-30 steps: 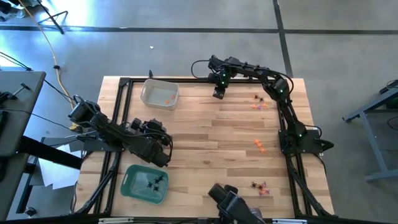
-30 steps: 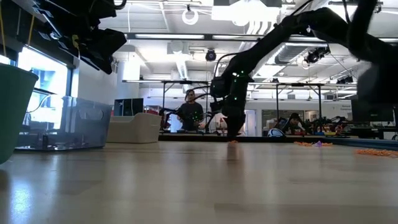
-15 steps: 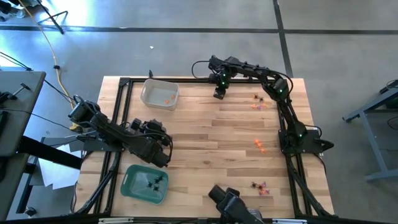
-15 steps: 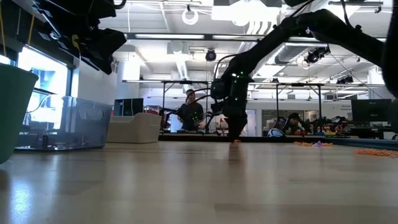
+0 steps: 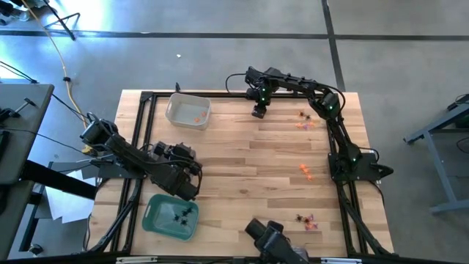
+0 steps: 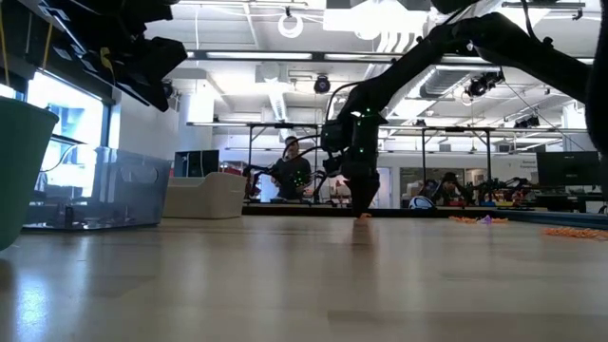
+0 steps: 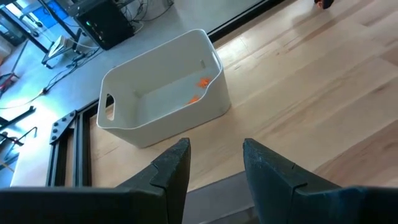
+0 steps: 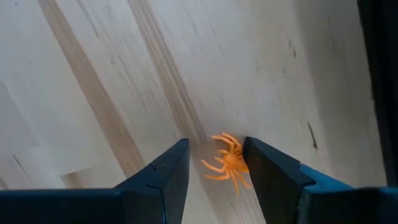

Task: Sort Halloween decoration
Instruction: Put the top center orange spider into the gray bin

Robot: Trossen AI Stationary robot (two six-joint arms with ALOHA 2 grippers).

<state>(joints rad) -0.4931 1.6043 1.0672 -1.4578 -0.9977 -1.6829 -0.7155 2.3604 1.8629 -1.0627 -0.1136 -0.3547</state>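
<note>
Seemingly orange spider btwn open right claw fingers.

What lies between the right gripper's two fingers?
An orange spider trinket lies on the bare wood between the right gripper's open fingers, against one finger; the right wrist view shows it.

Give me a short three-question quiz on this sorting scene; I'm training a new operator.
1. True or false: the orange spider lies between the right gripper fingers.
2. Which tray holds the black pieces: (a) the clear tray, (b) the green tray?
3. Fill in: the left gripper is ____ and holds nothing.

Key: 1 true. 2 b. 3 open.
</note>
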